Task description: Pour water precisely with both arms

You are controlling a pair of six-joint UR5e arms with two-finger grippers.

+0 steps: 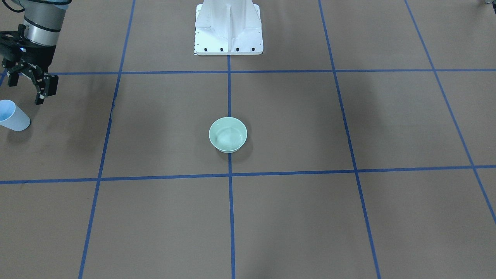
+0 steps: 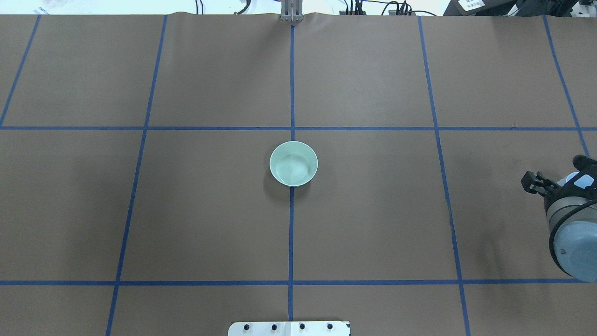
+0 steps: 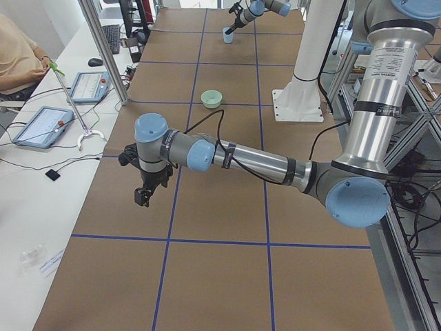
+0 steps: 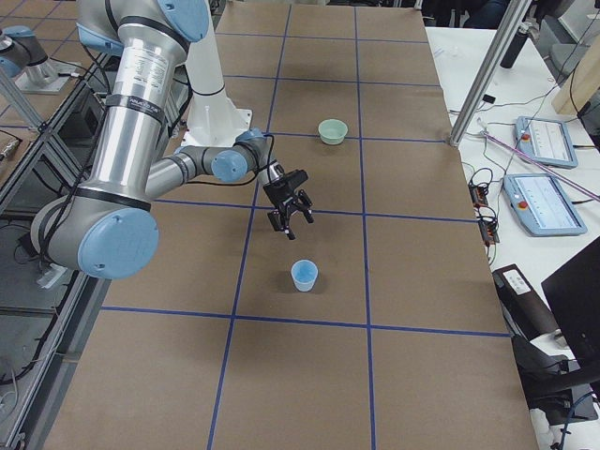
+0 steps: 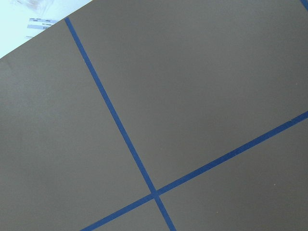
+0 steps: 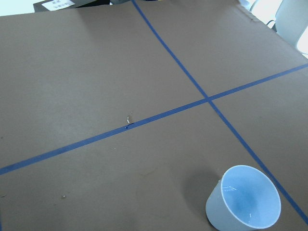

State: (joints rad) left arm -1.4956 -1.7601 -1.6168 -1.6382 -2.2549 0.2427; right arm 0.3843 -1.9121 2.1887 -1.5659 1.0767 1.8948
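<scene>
A pale blue cup [image 1: 14,115] stands upright near the table's end on my right side. It also shows in the right wrist view [image 6: 244,199] with faint glints inside; I cannot tell whether they are water. My right gripper [image 1: 25,92] hangs open and empty just above and behind the cup [image 4: 305,276]. A mint green bowl [image 2: 294,164] stands at the table's middle, with faint shiny rings inside. My left gripper [image 3: 143,195] hovers over bare brown paper far from the bowl [image 3: 211,98]; it is open.
The white bolted pedestal [image 1: 228,35] stands behind the bowl. Blue tape lines [image 5: 120,130] grid the brown paper. Beside the table are tablets [image 3: 41,125], a metal post [image 3: 103,55] and a seated person [image 3: 17,55].
</scene>
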